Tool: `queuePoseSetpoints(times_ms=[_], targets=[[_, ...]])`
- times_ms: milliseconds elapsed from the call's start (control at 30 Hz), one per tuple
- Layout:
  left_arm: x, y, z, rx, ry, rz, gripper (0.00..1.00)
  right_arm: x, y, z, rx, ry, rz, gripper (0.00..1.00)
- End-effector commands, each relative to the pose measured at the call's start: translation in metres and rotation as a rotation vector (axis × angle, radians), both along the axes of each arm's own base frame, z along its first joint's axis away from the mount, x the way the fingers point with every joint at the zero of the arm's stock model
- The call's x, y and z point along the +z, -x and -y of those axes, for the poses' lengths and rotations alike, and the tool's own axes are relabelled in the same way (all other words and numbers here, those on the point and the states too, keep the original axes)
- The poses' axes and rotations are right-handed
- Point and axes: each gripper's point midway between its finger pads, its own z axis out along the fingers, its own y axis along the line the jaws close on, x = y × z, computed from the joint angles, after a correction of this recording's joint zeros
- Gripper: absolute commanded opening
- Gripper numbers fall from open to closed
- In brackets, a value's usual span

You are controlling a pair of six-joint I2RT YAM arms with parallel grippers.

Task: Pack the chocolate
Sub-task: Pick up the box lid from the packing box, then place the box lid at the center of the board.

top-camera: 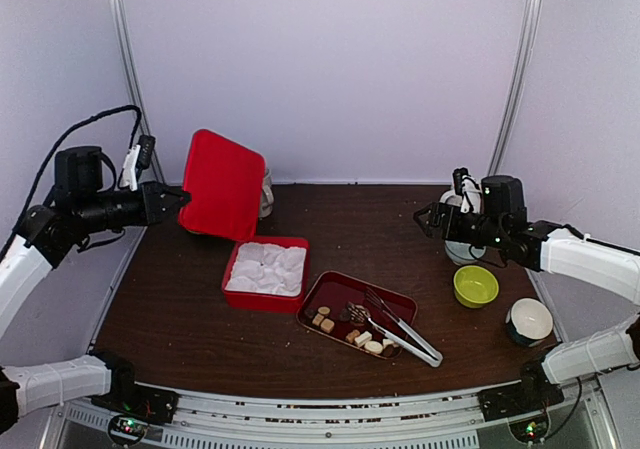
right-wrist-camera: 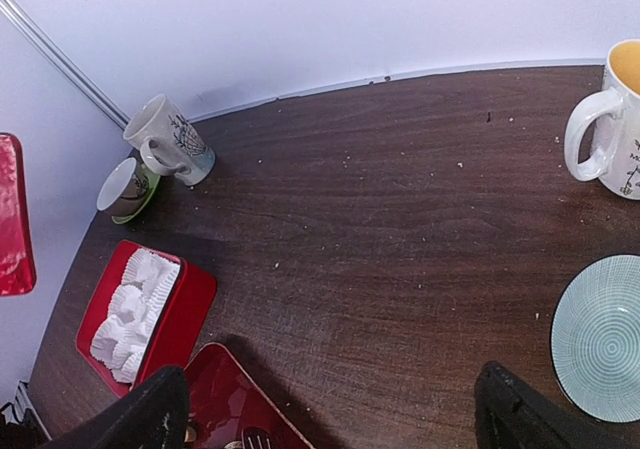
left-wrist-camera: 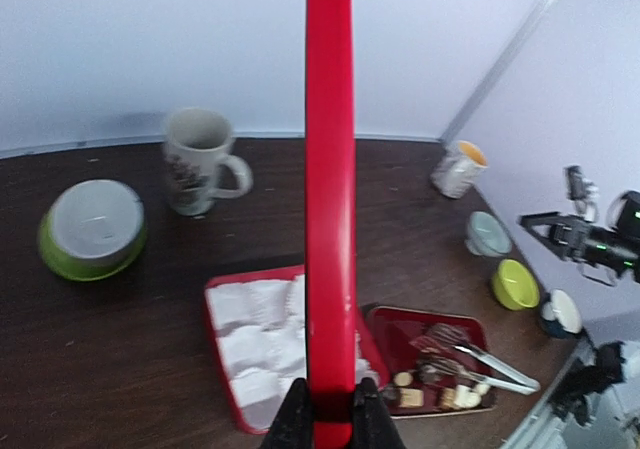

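Chocolate [top-camera: 364, 338]: small brown/tan/cream bits, all in the red tray [top-camera: 337, 291] at front ctr of table [top-camera: 190, 319]. None in the box [top-camera: 262, 302] yet. Box sits just left of tray, close enough that I can't tell if they touch. Its white insert [top-camera: 268, 267] looks bare.

Left pincer [left-wrist-camera: 332, 421] is clamped on the edge of the red lid [left-wrist-camera: 330, 169], holding it up on edge over the box's back-left. Can't tell if lid touches box. So that arm is busy and not free to pick.

Right pincer [top-camera: 430, 217] has jaws wide apart w/ nothing in them, hovering over right-back of table. From it the tray lies toward the near edge and to the left, so it's the free arm for the job. Tray's long axis runs back-left to front-right, w/ pieces strung along its near side.

In the way: tongs [top-camera: 405, 334] lie along the tray, tips approx over the middle, handles poking past the front-right corner. That's the right pincer's approach side. Probably they get grabbed first or have to be gone round. Green bowl [top-camera: 475, 285] and white cup [top-camera: 528, 321] sit right of tray, near that arm's way down.
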Motion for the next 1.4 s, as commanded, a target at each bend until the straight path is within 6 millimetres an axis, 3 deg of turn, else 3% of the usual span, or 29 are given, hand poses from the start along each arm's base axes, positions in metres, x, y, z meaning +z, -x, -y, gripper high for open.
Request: queuePoseSetpoints(times_ms=[0,133,400,567,700,967,1367], targets=[[-0.035,-0.010,-0.076,0.349,-0.350,-0.078,0.00,0.020,-0.002,-0.002,0.002,-0.002,0.052,1.00],[-0.066,-0.014,-0.097,0.433,-0.486,-0.190,0.00,0.020,-0.003,-0.003,0.005,-0.004,0.050,1.00],[-0.117,-0.026,-0.115,0.560,-0.774,-0.274,0.00,0.018,-0.004,-0.003,0.004,0.005,0.048,1.00],[-0.144,-0.032,-0.108,0.571,-0.920,-0.321,0.00,0.017,-0.003,-0.001,-0.002,0.012,0.044,1.00],[-0.161,-0.036,-0.096,0.550,-0.937,-0.350,0.00,0.014,-0.003,-0.001,-0.003,0.015,0.039,1.00],[-0.188,-0.040,-0.072,0.476,-0.869,-0.392,0.00,0.014,-0.004,-0.001,-0.003,0.015,0.039,1.00],[-0.210,-0.043,-0.039,0.366,-0.723,-0.430,0.00,0.012,-0.003,0.000,-0.003,0.019,0.040,1.00]])
